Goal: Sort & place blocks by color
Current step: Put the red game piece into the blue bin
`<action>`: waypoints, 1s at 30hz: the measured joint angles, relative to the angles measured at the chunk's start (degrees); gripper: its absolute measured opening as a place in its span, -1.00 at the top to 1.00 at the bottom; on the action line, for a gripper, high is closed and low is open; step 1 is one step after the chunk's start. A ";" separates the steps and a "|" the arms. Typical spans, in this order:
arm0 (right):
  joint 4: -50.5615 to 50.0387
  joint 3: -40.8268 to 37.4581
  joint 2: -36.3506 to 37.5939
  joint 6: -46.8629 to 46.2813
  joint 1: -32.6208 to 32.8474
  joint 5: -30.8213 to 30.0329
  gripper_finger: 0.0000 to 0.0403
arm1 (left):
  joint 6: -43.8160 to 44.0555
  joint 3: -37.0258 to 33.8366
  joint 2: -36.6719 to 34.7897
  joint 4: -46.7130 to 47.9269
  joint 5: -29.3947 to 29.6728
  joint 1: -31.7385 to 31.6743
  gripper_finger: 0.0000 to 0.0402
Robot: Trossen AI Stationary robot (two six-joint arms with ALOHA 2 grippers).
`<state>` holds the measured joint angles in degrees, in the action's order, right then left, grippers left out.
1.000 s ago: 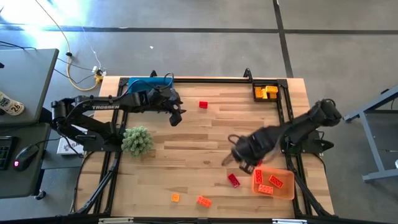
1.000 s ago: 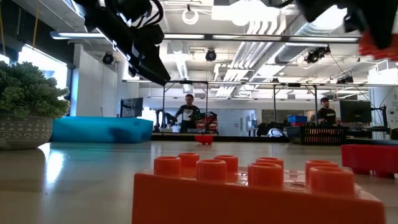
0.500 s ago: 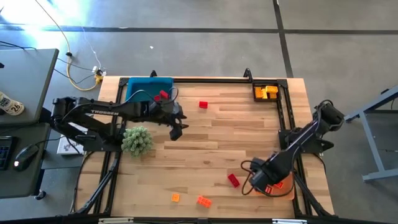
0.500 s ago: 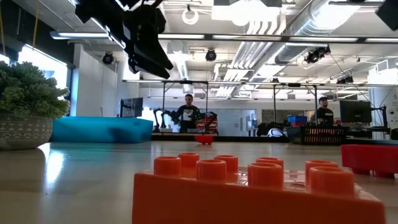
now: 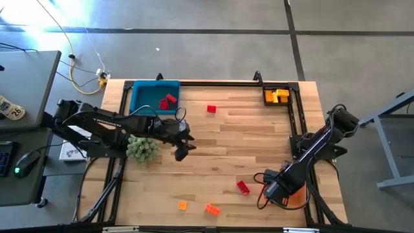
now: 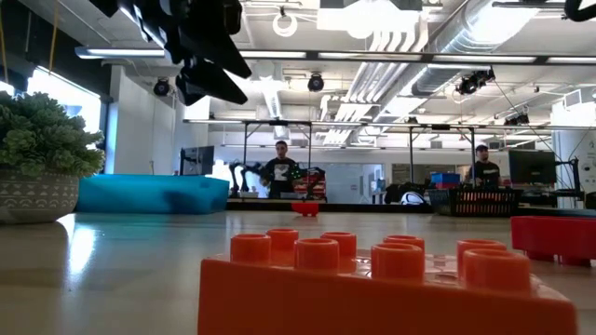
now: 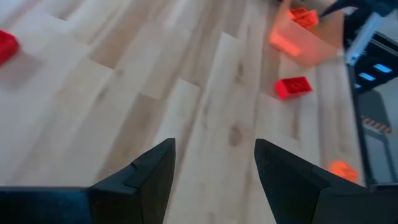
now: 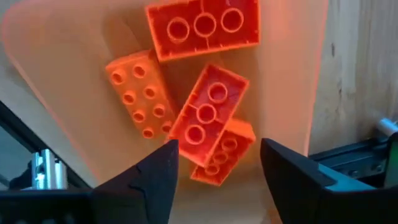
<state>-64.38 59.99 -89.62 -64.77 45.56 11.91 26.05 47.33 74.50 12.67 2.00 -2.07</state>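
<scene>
A wooden table (image 5: pixel 213 145) on a grey floor, framed by a dark rail along its edges; beyond it, in the low view, an open workshop with two people standing far off. Three trays sit at the table's margins: a blue tray (image 5: pixel 150 92) at the far left corner holding two red blocks (image 5: pixel 167 101), a black tray (image 5: pixel 277 96) at the far right corner holding yellow blocks, and an orange tray (image 8: pixel 81 106) at the near right edge holding four orange blocks (image 8: pixel 205 115), two of them stacked crosswise.

The right gripper (image 8: pixel 214 180) hangs directly over the orange tray, its fingers apart and holding nothing; in the high view the arm hides most of this tray. The left gripper (image 5: pixel 182 147) hovers over the table's left-centre, beside the green plant ball (image 5: pixel 143 146), its fingers (image 7: pixel 143 177) spread with bare wood between them.

Loose blocks: a red block (image 5: pixel 211 109) on the far centre boards, well apart from everything; a second red block (image 5: pixel 242 188) just beside the right gripper; a small orange block (image 5: pixel 182 206) and a larger orange block (image 5: pixel 211 209) near the front edge. The middle boards, between the two arms, are the widest open stretch.
</scene>
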 joint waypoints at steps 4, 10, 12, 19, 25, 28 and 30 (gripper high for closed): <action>-0.41 0.00 0.00 0.66 -0.17 -1.79 -0.06 | 3.70 0.00 0.00 0.00 0.14 3.14 -0.03; -2.68 2.31 0.00 0.40 -0.17 -4.23 -0.05 | 5.31 0.00 0.00 0.00 0.26 7.57 -0.03; -4.22 3.94 0.00 0.33 -0.17 -5.74 -0.06 | 5.31 0.00 0.00 0.04 1.07 8.74 -0.03; -5.40 10.35 0.02 0.33 -2.62 -14.85 -0.06 | 2.13 0.00 0.00 1.09 6.75 10.48 -0.03; -2.35 14.01 0.02 0.31 -8.12 -17.41 -0.06 | -0.16 0.00 0.00 1.33 11.88 8.98 -0.03; 2.00 14.55 0.02 0.07 -11.04 -17.43 -0.06 | -0.16 0.00 -0.01 1.32 13.71 7.34 -0.03; 4.39 14.56 0.02 -1.68 -12.74 -17.82 -0.06 | -0.32 0.00 -0.02 1.35 13.84 6.20 -0.03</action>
<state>-59.99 74.54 -89.60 -66.46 32.82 -5.91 25.72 47.33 74.48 14.02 15.84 4.13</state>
